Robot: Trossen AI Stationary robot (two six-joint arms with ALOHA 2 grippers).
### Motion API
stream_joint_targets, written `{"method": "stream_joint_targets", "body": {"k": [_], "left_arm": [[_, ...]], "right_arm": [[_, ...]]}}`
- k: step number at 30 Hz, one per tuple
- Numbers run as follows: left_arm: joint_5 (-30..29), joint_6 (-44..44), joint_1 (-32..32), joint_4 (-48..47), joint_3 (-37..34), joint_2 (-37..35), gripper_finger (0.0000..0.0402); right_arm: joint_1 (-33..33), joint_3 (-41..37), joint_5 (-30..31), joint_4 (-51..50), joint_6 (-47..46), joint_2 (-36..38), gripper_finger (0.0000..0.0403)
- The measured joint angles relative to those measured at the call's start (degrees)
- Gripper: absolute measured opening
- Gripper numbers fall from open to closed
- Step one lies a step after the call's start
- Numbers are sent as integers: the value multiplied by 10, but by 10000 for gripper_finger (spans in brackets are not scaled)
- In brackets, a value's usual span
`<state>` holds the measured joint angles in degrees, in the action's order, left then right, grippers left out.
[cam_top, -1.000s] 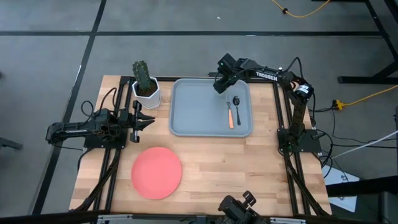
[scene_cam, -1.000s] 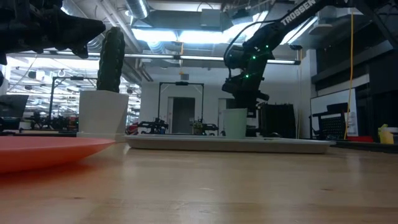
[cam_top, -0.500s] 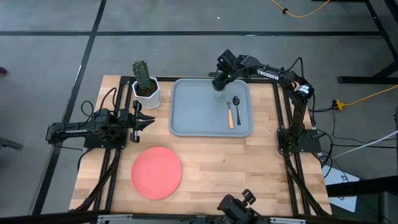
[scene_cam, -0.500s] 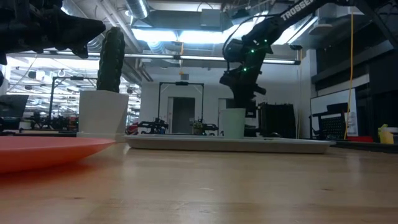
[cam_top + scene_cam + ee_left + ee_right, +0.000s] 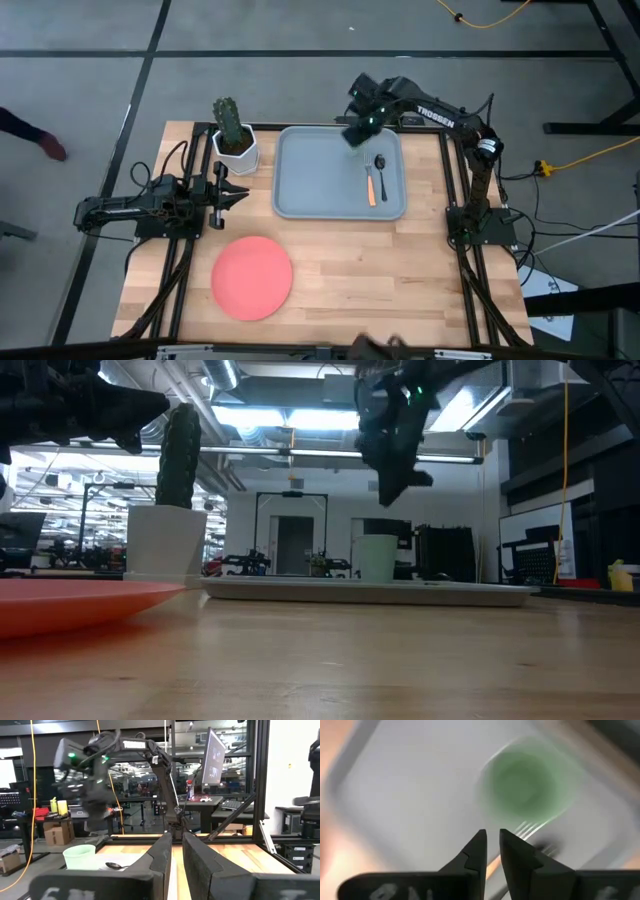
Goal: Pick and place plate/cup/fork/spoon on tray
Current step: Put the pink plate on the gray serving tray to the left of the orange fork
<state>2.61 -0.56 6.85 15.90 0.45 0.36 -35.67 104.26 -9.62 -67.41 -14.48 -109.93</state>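
Cup (image 5: 376, 557) on tray (image 5: 310, 185), hidden from above by right gripper (image 5: 358, 130).

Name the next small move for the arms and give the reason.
Probably swing the right gripper, now raised clear above the cup, back to its resting place at the right edge of the table. The cup, fork and spoon already sit on the tray, while the plate lies on the table in front of it. The left gripper waits beside the cactus pot.
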Motion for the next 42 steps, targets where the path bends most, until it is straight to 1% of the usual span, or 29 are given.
{"method": "stream_joint_targets", "body": {"k": [2, 4, 6, 9, 10, 11, 13, 14, 15, 18, 19, 22, 24, 27, 29, 32, 36, 39, 42], "left_arm": [[0, 0, 0, 0, 0, 0, 41], [0, 0, 0, 0, 0, 0, 41], [0, 0, 0, 0, 0, 0, 41], [0, 0, 0, 0, 0, 0, 41], [0, 0, 0, 0, 0, 0, 41], [0, 0, 0, 0, 0, 0, 41], [0, 0, 0, 0, 0, 0, 41], [0, 0, 0, 0, 0, 0, 41], [0, 0, 0, 0, 0, 0, 41], [0, 0, 0, 0, 0, 0, 41], [0, 0, 0, 0, 0, 0, 41], [0, 0, 0, 0, 0, 0, 41], [0, 0, 0, 0, 0, 0, 41], [0, 0, 0, 0, 0, 0, 41], [0, 0, 0, 0, 0, 0, 41], [0, 0, 0, 0, 0, 0, 41], [0, 0, 0, 0, 0, 0, 41], [0, 0, 0, 0, 0, 0, 41], [0, 0, 0, 0, 0, 0, 41]], "right_arm": [[30, 14, -41, -64, 13, 0, 57], [65, 21, -57, -125, 28, 0, 57], [99, 25, -54, -171, 43, 0, 57], [151, 25, -51, -205, 58, 0, 57], [169, 25, -52, -208, 48, 0, 57], [186, 25, -53, -208, 19, 0, 57], [222, 25, -50, -198, -58, 0, 57], [239, 25, -42, -190, -82, 0, 57], [260, 25, -20, -182, -84, 0, 57], [332, 3, 103, -167, 4, 0, 57], [355, -5, 125, -173, 29, 0, 57], [412, -29, 131, -149, 35, 11, 57], [443, -57, 157, -136, 19, 35, 57], [492, -121, 217, -91, -31, 92, 57], [524, -189, 248, -45, -68, 143, 57], [568, -314, 256, 73, -106, 238, 57], [613, -494, 250, 271, -123, 368, 57], [628, -619, 232, 420, -117, 462, 57], [631, -730, 231, 537, -98, 550, 57]]}}
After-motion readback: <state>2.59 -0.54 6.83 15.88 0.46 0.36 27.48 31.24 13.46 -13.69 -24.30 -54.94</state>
